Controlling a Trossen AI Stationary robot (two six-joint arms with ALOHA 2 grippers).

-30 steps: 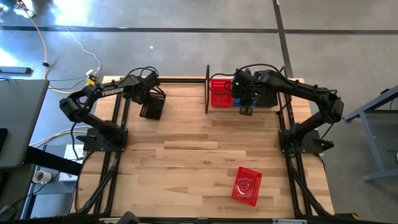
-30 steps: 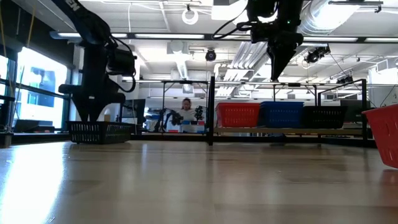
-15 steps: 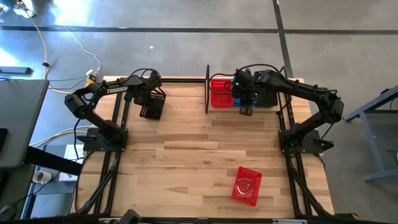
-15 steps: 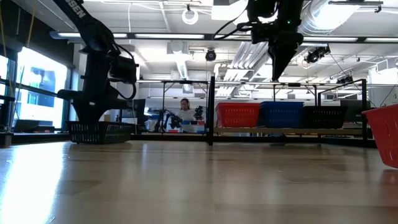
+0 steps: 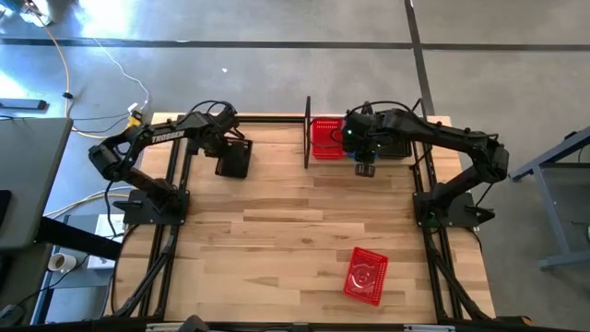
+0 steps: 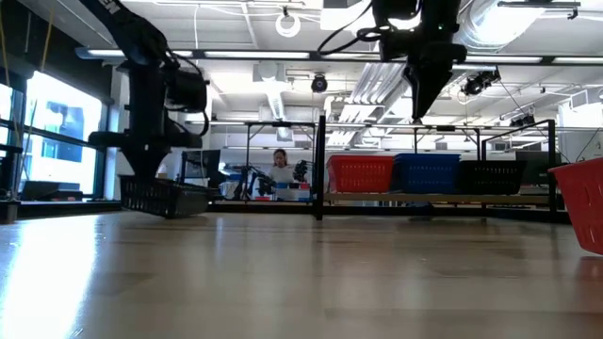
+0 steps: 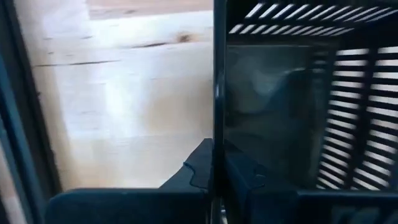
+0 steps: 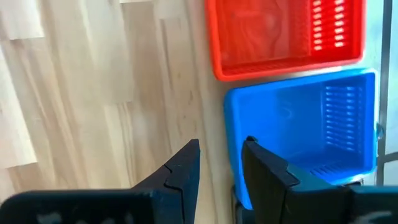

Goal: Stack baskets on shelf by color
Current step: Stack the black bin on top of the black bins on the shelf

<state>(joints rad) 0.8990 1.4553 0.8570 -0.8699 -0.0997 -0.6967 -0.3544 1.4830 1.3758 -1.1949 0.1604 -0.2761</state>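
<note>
Left wrist view: the left gripper (image 7: 219,171) pinches the black basket's (image 7: 298,112) rim; right wrist view: the right gripper (image 8: 221,163) hangs spread above the blue basket (image 8: 305,134).

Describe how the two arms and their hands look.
Both arms are dark, jointed and slender, with black cables looping over their upper links. The left arm carries white lettering along one link; the right arm shows a small green light near its wrist. The right hand ends in two dark, tapered, wedge-shaped fingers. The left hand is equally dark.
</note>
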